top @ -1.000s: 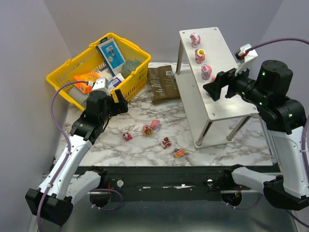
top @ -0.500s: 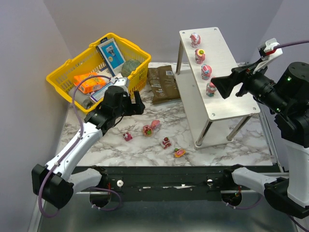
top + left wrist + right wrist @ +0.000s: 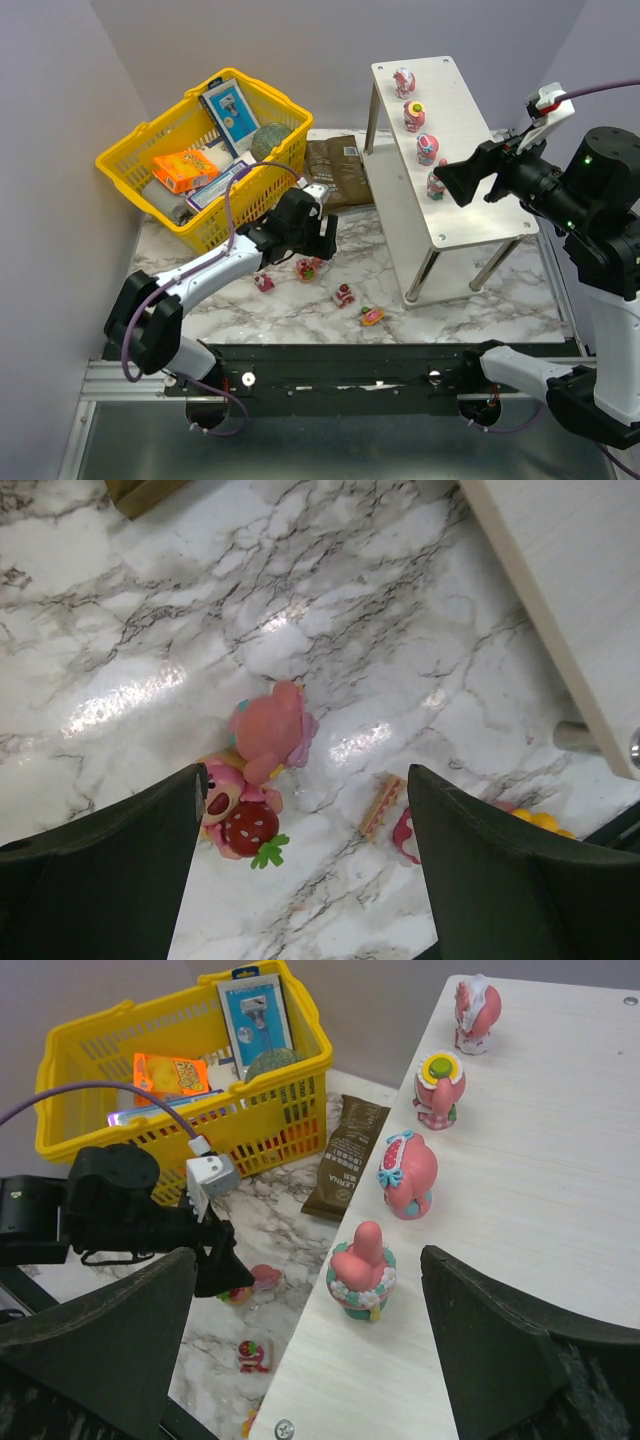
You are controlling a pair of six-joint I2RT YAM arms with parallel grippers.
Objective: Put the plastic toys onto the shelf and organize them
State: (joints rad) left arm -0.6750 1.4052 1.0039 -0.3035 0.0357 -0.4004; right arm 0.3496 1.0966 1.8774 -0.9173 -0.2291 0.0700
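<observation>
Several pink plastic toys stand in a row on the top board of the shelf (image 3: 475, 120), the nearest being a pink figure on a flowered base (image 3: 437, 184) (image 3: 362, 1270). My right gripper (image 3: 455, 183) (image 3: 308, 1256) hovers open just to the right of that figure, not touching it. Several more toys lie on the marble: a pink figure (image 3: 321, 257) (image 3: 270, 730), a strawberry bear (image 3: 235, 810), a small one (image 3: 263, 283), a red one (image 3: 344, 295) and a yellow one (image 3: 371, 316). My left gripper (image 3: 318, 240) (image 3: 306, 772) hangs open over the pink figure and the bear, holding nothing.
A yellow basket (image 3: 128, 150) (image 3: 290, 1080) of grocery boxes stands at the back left. A brown packet (image 3: 335, 170) (image 3: 345, 1155) lies between it and the shelf. A shelf leg (image 3: 420, 278) stands close to the red and yellow toys.
My left arm has swung right from beside the basket to above the toys on the marble. My right gripper has drawn back from the nearest shelf toy.
</observation>
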